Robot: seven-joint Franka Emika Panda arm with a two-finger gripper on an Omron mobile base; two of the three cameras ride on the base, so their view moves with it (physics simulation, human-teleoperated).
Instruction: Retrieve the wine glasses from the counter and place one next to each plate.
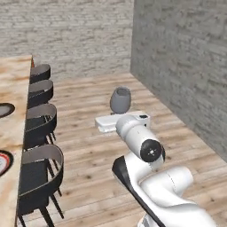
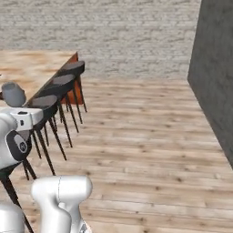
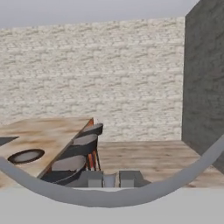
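Left base view first: nearest the camera the white arm rises from the lower right, and its gripper (image 1: 120, 116) is closed on the stem of a wine glass (image 1: 120, 99), whose smoky-grey bowl stands upright above the hand, carried over the wood floor and clear of any surface. The hand view agrees: the two fingertips (image 3: 95, 180) sit tight against a pale sliver of stem, and the curved grey band sweeping across the bottom reads as the glass's bowl seen from close up.

To the arm's left runs the island top (image 1: 11, 133), with four dark chairs (image 1: 41, 117) tucked along its near edge. At that top's closest stretch, by the picture's left border, the red-ringed plate (image 1: 3, 162) shows as a sliver; farther along the same edge lies the grey-centred plate (image 1: 4, 109), also visible in the hand view. Beyond the far end of the top there is only floor and pale brick wall.

As a judgement, the task is partway: one glass is in hand and in transit, not yet set down, and no glass can be seen beside either plate. The second glass's whereabouts cannot be told. Both plates look bare, and the carried glass looks empty.
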